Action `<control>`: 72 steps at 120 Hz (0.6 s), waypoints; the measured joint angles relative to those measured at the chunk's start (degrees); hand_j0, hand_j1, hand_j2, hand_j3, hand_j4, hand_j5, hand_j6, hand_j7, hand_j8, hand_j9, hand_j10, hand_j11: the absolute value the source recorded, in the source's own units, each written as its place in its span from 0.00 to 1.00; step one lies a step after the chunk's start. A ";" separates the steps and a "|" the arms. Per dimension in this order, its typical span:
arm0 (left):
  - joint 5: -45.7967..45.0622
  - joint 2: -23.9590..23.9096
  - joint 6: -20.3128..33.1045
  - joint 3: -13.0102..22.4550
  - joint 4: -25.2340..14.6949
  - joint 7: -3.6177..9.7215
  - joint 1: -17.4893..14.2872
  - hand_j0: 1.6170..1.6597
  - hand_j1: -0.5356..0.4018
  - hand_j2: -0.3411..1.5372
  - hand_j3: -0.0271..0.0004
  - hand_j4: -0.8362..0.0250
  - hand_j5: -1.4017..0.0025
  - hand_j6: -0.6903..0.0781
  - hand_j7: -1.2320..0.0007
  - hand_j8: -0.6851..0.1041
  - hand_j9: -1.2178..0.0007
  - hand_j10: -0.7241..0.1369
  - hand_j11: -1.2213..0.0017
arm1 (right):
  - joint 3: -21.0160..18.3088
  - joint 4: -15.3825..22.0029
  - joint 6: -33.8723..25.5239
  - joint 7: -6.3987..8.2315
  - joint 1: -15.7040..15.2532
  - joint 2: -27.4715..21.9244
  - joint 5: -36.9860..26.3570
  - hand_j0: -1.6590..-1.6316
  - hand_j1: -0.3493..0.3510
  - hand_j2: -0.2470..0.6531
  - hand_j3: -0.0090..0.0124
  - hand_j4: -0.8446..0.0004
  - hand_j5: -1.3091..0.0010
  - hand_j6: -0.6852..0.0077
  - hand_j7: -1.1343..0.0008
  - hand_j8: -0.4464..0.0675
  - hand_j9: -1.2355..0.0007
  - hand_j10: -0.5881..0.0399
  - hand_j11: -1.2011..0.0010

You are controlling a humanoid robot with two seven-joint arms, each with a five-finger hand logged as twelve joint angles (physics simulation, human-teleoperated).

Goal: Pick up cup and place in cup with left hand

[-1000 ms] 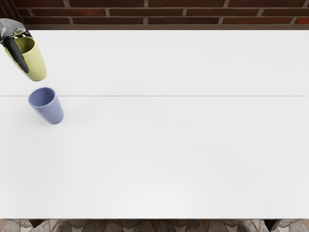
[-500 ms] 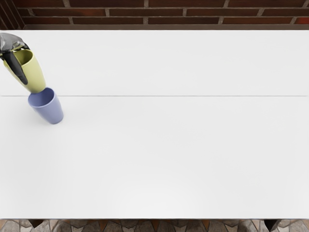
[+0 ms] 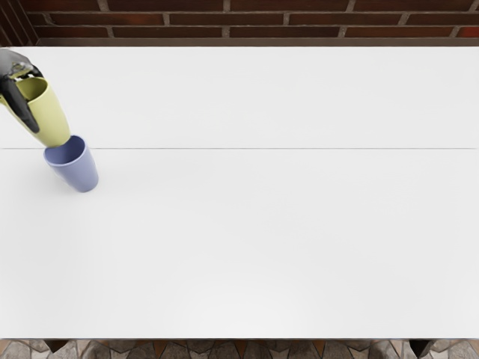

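At the picture's upper left, my left hand is shut on the yellow cup, with a dark finger lying across the cup's side. The blue cup stands on the table just below it in the picture, its opening upward. The yellow cup's bottom overlaps the far rim of the blue cup in this view; whether it touches or has entered the opening, I cannot tell. My right hand is out of the picture.
The white table has a thin seam running across it. A brick wall rises behind its far edge, and a tiled floor shows below its near edge.
From its place beyond the blue cup, the yellow cup has moved with my left hand toward the near side, its bottom now overlapping the blue rim. The blue cup has barely moved, if at all.
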 joint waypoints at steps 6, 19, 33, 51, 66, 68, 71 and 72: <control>-0.02 0.00 -0.08 0.01 -0.61 0.01 -0.38 0.72 0.36 0.21 0.99 0.78 0.30 0.85 0.24 0.71 0.24 0.38 0.25 | 0.00 0.00 0.00 0.00 0.00 0.00 0.00 0.04 0.02 0.27 0.42 0.98 0.99 0.97 0.98 0.84 0.99 0.92 0.98; -0.03 0.00 -0.11 0.02 -1.27 0.01 -0.33 0.72 0.34 0.22 0.99 0.80 0.29 0.87 0.22 0.73 0.22 0.40 0.24 | -0.01 0.00 0.00 0.00 0.00 0.00 0.00 0.04 0.02 0.27 0.42 0.98 0.99 0.97 0.98 0.84 0.99 0.92 0.98; -0.01 0.00 -0.12 0.27 -1.52 0.00 -0.36 0.72 0.31 0.24 0.99 0.82 0.30 0.88 0.22 0.73 0.22 0.38 0.23 | 0.00 0.00 0.00 0.00 0.00 0.00 0.00 0.04 0.02 0.27 0.42 0.98 0.99 0.97 0.98 0.84 0.99 0.92 0.98; 0.02 0.08 -0.02 0.74 -1.66 0.01 -0.55 0.73 0.34 0.25 0.99 0.78 0.31 0.84 0.22 0.73 0.21 0.35 0.23 | 0.00 0.01 0.00 0.01 0.00 0.00 0.00 0.04 0.02 0.27 0.42 0.98 0.99 0.97 0.98 0.84 0.99 0.92 0.98; 0.06 0.00 -0.01 0.67 -2.15 0.03 -0.76 0.72 0.35 0.23 0.99 0.76 0.32 0.80 0.21 0.70 0.19 0.33 0.22 | 0.00 0.00 0.00 0.00 0.00 0.00 0.00 0.04 0.02 0.27 0.42 0.98 0.99 0.97 0.98 0.84 0.99 0.92 0.98; 0.06 -0.04 -0.01 0.64 -2.19 0.03 -0.77 0.72 0.36 0.23 0.99 0.75 0.32 0.80 0.21 0.70 0.18 0.33 0.22 | 0.00 0.00 0.00 0.00 0.00 0.00 0.00 0.04 0.02 0.27 0.42 0.98 0.99 0.97 0.98 0.84 0.99 0.92 0.98; 0.05 -0.08 -0.01 0.59 -2.24 0.03 -0.77 0.71 0.36 0.22 0.99 0.75 0.32 0.80 0.21 0.70 0.18 0.33 0.22 | 0.00 0.01 0.00 0.00 0.00 0.00 0.00 0.04 0.02 0.27 0.42 0.98 0.99 0.97 0.98 0.84 0.99 0.92 0.98; 0.05 -0.09 -0.01 0.57 -2.25 0.03 -0.77 0.71 0.36 0.23 0.99 0.75 0.32 0.80 0.21 0.70 0.18 0.33 0.22 | 0.00 0.01 0.00 0.00 0.00 0.00 0.00 0.04 0.02 0.27 0.42 0.98 0.99 0.97 0.98 0.84 0.99 0.92 0.98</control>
